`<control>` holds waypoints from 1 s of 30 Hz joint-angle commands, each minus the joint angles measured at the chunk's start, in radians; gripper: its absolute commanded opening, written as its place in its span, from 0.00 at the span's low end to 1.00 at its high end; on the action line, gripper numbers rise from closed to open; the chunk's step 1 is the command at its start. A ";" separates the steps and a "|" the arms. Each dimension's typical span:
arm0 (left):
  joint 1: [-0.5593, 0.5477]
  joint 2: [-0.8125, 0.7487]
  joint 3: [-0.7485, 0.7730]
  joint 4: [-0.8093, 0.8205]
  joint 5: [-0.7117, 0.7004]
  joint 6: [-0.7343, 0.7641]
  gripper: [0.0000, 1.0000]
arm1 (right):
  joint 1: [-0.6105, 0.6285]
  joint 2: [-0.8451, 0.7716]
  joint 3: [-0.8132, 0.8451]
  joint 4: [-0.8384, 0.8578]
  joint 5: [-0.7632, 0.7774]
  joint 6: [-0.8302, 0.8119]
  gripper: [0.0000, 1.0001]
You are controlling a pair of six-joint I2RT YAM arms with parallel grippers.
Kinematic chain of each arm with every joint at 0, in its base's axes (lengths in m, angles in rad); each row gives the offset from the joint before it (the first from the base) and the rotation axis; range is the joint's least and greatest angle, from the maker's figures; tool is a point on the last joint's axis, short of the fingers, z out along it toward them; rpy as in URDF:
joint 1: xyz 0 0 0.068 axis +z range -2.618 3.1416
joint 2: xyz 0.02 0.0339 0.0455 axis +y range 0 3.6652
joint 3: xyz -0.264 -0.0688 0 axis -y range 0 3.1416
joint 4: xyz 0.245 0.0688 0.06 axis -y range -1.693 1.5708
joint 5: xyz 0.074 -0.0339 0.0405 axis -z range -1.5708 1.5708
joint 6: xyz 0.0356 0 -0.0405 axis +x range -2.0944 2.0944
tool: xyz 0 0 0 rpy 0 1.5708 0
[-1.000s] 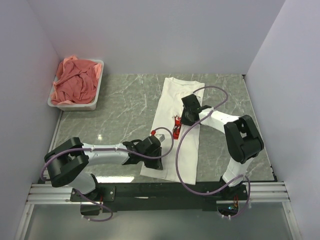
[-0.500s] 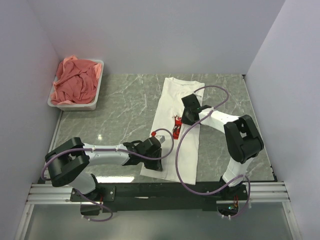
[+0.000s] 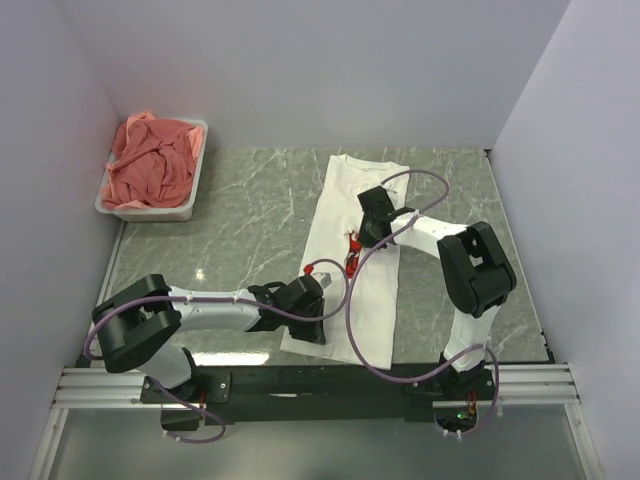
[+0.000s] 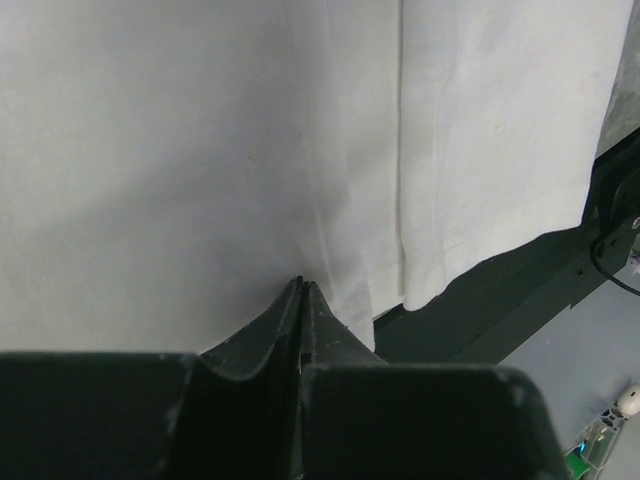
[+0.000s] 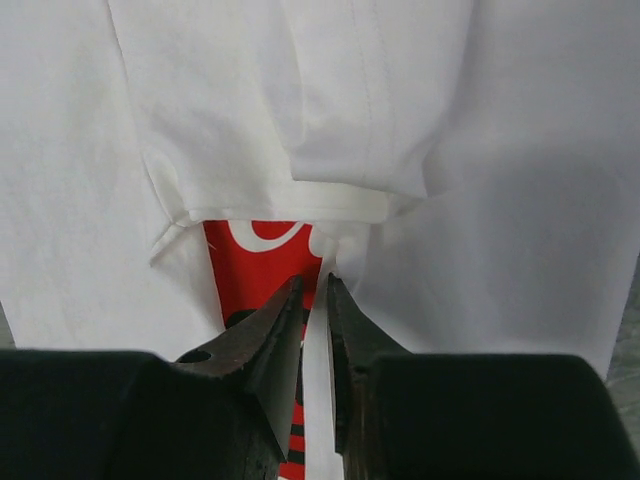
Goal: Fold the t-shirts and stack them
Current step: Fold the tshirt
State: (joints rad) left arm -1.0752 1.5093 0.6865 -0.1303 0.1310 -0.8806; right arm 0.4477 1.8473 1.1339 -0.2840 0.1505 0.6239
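The white t-shirt (image 3: 352, 185) lies folded into a long strip down the middle of the table. A sliver of its red print (image 3: 354, 264) shows at the fold. My right gripper (image 3: 358, 238) is over the shirt's middle. In the right wrist view its jaws (image 5: 314, 285) are nearly shut, with a white cloth edge between them beside the red print (image 5: 255, 255). My left gripper (image 3: 322, 305) is at the strip's near left edge. In the left wrist view its jaws (image 4: 301, 285) are pressed together against the white cloth (image 4: 150, 150). The salmon-pink t-shirts (image 3: 150, 160) are heaped in the tub.
The white plastic tub (image 3: 150, 212) stands at the far left corner of the grey marble table (image 3: 250, 210). Purple cables loop over the shirt from both arms. The black base rail (image 3: 330, 385) runs along the near edge, and walls close the left, back and right.
My right gripper has shifted slightly left and farther back over the shirt, and its elbow has swung in. The left gripper has barely moved.
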 commanded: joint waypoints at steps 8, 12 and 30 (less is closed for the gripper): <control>-0.011 -0.024 0.028 0.008 0.010 0.003 0.11 | 0.013 -0.013 0.007 0.026 -0.019 0.004 0.24; -0.011 -0.037 0.042 0.008 0.025 0.012 0.16 | 0.006 -0.109 0.017 -0.020 -0.029 -0.012 0.30; -0.066 0.032 0.033 0.044 0.139 0.022 0.16 | -0.020 -0.670 -0.367 -0.110 -0.212 0.053 0.37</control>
State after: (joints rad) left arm -1.1191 1.5108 0.7010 -0.1219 0.2325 -0.8665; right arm 0.4313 1.2678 0.8310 -0.3504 -0.0090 0.6460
